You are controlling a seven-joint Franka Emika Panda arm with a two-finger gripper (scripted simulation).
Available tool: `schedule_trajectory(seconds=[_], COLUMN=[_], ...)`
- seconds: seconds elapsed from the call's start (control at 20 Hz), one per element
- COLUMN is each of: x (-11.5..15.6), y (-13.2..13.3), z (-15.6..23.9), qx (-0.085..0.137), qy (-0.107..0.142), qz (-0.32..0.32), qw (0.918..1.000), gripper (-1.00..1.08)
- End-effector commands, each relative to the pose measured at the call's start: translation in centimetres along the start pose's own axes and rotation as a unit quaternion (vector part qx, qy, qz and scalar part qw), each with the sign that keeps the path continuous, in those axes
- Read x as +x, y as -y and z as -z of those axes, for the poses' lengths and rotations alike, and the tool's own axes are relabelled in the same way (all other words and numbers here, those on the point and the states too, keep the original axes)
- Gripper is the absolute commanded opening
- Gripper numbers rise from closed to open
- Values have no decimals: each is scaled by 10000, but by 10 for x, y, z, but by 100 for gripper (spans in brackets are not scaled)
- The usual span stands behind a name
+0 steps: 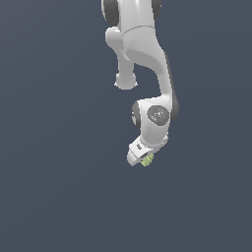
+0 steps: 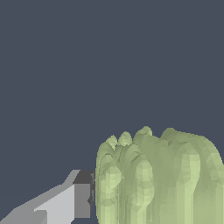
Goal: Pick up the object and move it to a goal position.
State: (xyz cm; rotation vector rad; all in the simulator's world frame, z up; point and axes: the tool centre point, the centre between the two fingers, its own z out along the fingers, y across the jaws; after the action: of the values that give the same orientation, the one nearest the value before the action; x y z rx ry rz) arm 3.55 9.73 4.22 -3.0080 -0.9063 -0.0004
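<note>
The object is a small pale yellow-green lumpy thing with ridged bumps, just showing under the white hand of my gripper, near the middle of the exterior view. In the wrist view the object fills much of the picture. One grey finger presses against its side. The other finger is hidden behind the object. The gripper is shut on the object and the hand is tilted. No goal marker shows in either view.
The white arm reaches down from the top of the exterior view. Around it there is only a plain dark blue-grey background with no visible edges or other objects.
</note>
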Motion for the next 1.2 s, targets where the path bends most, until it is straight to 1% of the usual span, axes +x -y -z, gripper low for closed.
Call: schedule_trajectory(seconds=[0.0,0.2,0.45,1.15], x=[0,-3,-11,-47], y=[-1,-9,-35,-152], z=[0,8,31,137], qx=[-1,-1,1,6], qy=[0,0,-1,-3], qz=[-1,-1,0,2], qw=[10000,10000,10000,10000], gripper=[-100,-100,-100,-100])
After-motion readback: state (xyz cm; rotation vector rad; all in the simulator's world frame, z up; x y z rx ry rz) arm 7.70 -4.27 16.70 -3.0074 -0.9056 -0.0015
